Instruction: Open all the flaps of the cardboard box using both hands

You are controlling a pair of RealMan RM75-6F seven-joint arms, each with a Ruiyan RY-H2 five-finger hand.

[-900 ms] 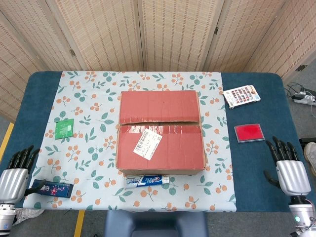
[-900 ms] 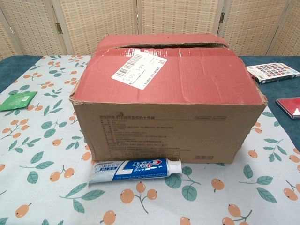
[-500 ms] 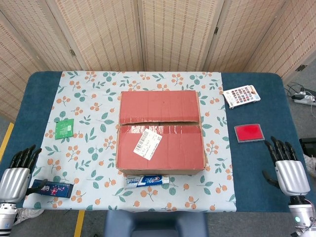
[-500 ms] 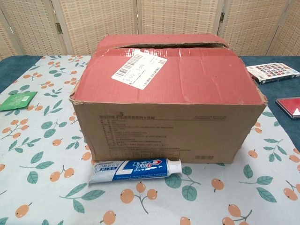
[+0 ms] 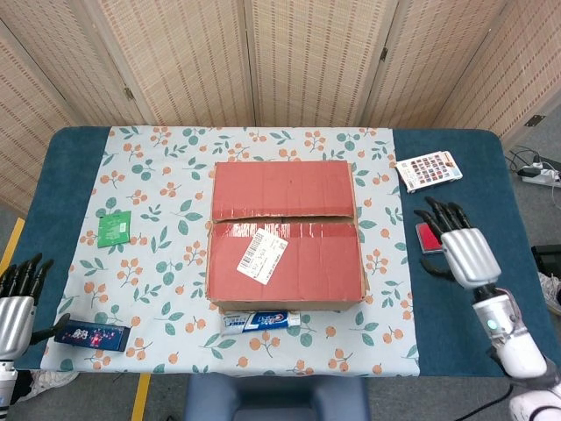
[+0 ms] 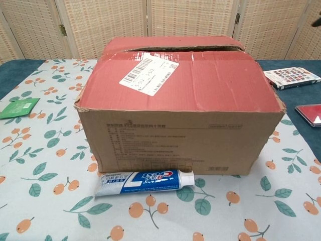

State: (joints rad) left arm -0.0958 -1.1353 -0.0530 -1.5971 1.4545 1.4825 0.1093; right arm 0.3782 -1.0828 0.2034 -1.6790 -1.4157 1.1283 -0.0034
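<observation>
The cardboard box stands mid-table with both red top flaps down, a narrow seam between them and a white shipping label on the near flap. My right hand hovers right of the box, over the red case, its fingers spread and holding nothing. My left hand sits at the far left edge of the head view, well away from the box, fingers apart and empty. Only a dark tip shows at the top right corner of the chest view.
A toothpaste tube lies against the box's near side. A green packet and a dark blue packet lie left; a colourful card and a red case lie right. A folding screen stands behind.
My right hand has risen and moved inward toward the box, now over the red case. My left hand has slid slightly further left and up.
</observation>
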